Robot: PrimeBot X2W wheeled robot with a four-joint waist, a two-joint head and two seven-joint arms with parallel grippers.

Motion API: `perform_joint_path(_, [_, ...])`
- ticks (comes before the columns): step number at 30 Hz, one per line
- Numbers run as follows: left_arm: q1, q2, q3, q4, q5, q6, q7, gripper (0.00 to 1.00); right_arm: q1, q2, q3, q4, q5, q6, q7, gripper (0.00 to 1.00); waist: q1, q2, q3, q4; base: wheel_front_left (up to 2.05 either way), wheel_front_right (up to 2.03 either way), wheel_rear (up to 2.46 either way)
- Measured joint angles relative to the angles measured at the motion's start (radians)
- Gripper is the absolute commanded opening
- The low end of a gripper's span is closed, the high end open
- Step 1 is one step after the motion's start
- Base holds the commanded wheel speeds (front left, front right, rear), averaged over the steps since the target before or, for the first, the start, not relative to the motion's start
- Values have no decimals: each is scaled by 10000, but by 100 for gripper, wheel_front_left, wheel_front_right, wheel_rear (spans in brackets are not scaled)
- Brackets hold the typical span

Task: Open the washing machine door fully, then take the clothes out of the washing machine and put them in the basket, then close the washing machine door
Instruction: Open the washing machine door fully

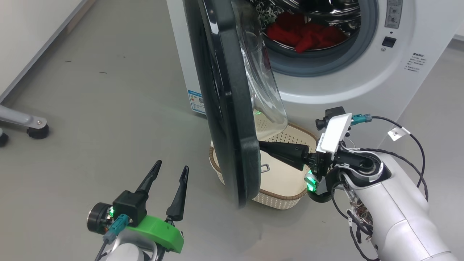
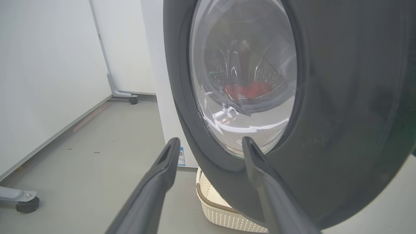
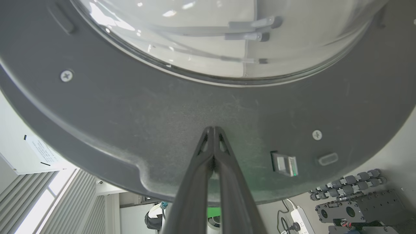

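Washing machine door [image 1: 226, 108] stands part open, seen nearly edge-on in the head view, glass bowl bulging toward the drum side; its lower edge hangs in front of the basket [image 1: 279, 200].

Right gripper [image 1: 261, 145]: fingers pressed together, nothing between them; tips set against the door's inner face, in the dark ring below the glass; in the right wrist view the closed tips [image 3: 213, 129] appear to touch the door [image 3: 146, 113], with a latch slot to their right.

Left gripper [image 1: 172, 165]: fingers spread wide, empty; hovers over the grey floor [image 1: 108, 108] on the door's outer side, apart from it; left wrist view looks between its fingers [image 2: 210, 142] at the door [image 2: 341, 97].

Clothes [image 1: 304, 34]: red heap low in the steel drum of the washing machine [image 1: 362, 83]; a red patch also shows through the glass [image 2: 247, 91].

Basket sits on the floor just before the washer, partly hidden by the door; no clothes seen in its visible part.
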Motion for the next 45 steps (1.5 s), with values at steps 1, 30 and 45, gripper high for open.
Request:
perform_joint_path(1, [3,0,12,-2,0,0,0,100,17,2,115,-56,88,0,-19,0,0,0,-9,31,0,0,0])
perform_joint_path(30, [186,142,328,-318,0,102,0,100,420,2,1783,-926,1206,29,-2042,0,0,0,62,387,0,0,0])
perform_joint_path(45, [328,188,533,-460,-2,163,0,100,1086,27,652,-1937,1753,79,-3818,5,0,0,105,36,0,0,0])
